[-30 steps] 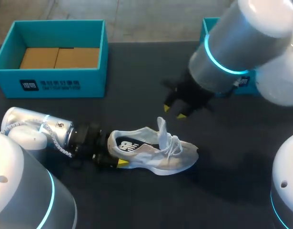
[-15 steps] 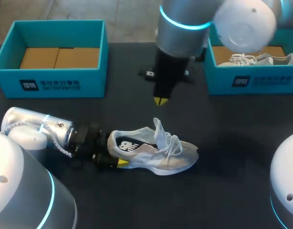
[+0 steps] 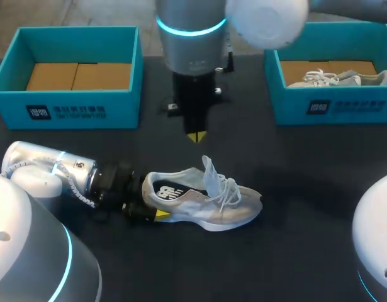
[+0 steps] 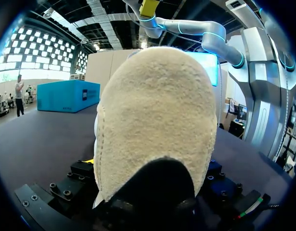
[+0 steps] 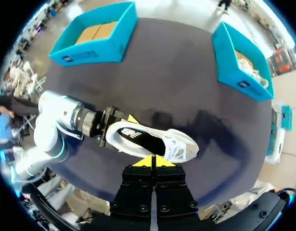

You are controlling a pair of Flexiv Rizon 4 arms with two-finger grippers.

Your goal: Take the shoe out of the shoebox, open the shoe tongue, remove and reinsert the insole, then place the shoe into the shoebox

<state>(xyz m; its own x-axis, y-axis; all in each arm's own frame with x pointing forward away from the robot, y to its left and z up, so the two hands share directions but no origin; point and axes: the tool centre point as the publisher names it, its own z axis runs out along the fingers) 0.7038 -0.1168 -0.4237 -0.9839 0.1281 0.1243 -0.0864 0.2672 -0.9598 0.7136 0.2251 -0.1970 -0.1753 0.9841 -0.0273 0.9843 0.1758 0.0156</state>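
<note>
Right wrist view: your right gripper (image 5: 152, 162) has its two yellow tips pressed together with nothing between them. It hangs above the white sneaker (image 5: 157, 142), which stands on its sole on the dark table (image 5: 176, 77).

Head view: these closed tips point straight down, just behind the sneaker's upright tongue (image 3: 209, 171) and clear of it. Your left gripper (image 3: 152, 200) clamps the sneaker's heel from both sides; one yellow fingertip (image 3: 160, 215) shows on the near side. The toe points away from the left arm, and the black insole (image 3: 171, 190) lies inside.

Left wrist view: the heel fills the space ahead of the fingers.

One teal shoebox (image 3: 73, 94) sits far left, showing its cardboard floor. A second teal shoebox (image 3: 319, 104), far right, holds another shoe (image 3: 338, 78).
</note>
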